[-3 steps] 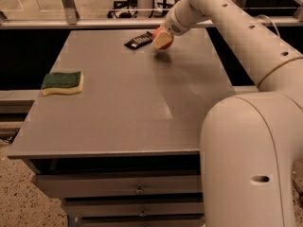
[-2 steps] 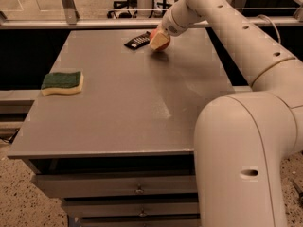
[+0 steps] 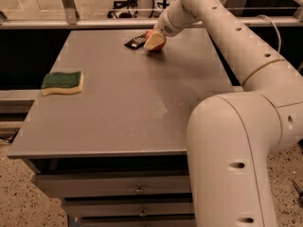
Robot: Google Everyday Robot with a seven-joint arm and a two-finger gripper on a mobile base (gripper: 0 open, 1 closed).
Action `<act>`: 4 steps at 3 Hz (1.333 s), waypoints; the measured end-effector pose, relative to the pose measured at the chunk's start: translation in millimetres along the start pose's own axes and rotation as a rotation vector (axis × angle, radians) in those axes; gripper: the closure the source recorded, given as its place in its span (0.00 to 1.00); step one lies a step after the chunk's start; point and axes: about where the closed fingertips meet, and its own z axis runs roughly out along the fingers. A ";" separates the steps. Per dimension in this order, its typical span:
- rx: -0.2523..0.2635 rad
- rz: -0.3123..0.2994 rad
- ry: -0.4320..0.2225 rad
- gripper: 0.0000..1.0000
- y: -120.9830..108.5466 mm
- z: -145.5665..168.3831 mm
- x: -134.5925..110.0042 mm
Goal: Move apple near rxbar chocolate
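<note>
The apple (image 3: 155,42) is seen on the tabletop (image 3: 118,103) right at the tip of the claw (image 3: 160,31), the black bar (image 3: 136,42) is laid just beside it on the claw's left, and it cannot be told whether the claw is clamped on the apple.

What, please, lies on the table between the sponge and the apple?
The black bar between sponge and apple, per the camera view; the gripper sits at the apple.
</note>
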 end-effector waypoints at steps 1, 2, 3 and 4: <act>-0.016 0.001 -0.007 0.00 3.9 7.2 -4.0; -0.018 0.001 -0.007 0.00 4.3 7.8 -4.4; -0.007 0.001 -0.030 0.00 1.8 -13.3 -2.6; 0.001 -0.005 -0.110 0.00 2.0 -83.5 3.6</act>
